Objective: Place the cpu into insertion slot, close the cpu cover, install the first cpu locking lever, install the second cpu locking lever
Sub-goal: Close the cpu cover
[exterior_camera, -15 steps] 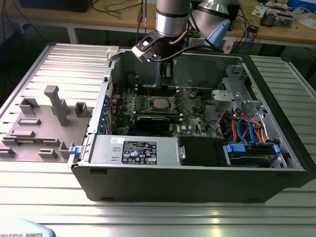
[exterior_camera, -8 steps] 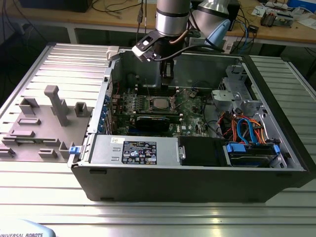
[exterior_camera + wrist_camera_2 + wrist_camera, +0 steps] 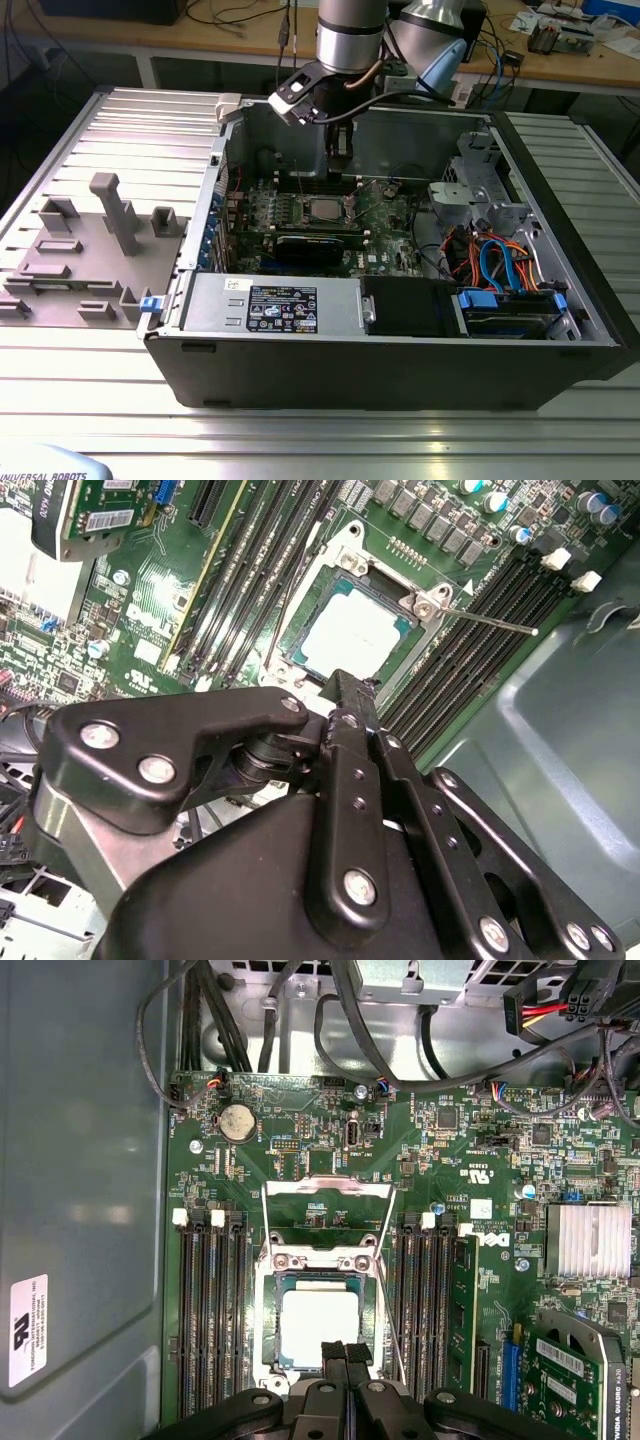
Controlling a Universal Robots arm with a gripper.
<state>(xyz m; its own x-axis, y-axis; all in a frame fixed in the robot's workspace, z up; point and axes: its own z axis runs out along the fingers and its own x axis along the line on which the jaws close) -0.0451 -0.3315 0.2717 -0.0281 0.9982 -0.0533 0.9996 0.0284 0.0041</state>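
The cpu (image 3: 320, 1325) is sitting flat inside the insertion slot (image 3: 266, 1305), with its shiny grey top facing up. The slot is lying on the green board (image 3: 300, 1130), between two rows of long black memory slots (image 3: 210, 1310). The cpu cover (image 3: 325, 1188) is standing open. It is flipped back off the chip toward the round coin battery (image 3: 236, 1121), so the chip is showing bare. A thin metal lever (image 3: 393, 1310) is sticking out free along one side of the slot.

In the first wrist view the tool (image 3: 346, 1348) is hanging just over one edge of the cpu. Its two black fingers are pressing together, and they are gripping nothing.

In the exterior view the arm is reaching down into the open computer case (image 3: 400, 370), right above the chip. The case is lying on its side on a ribbed metal table (image 3: 100, 410). A grey plastic holder (image 3: 90, 260) is sitting on the table at the exterior view's left, just beside the case.
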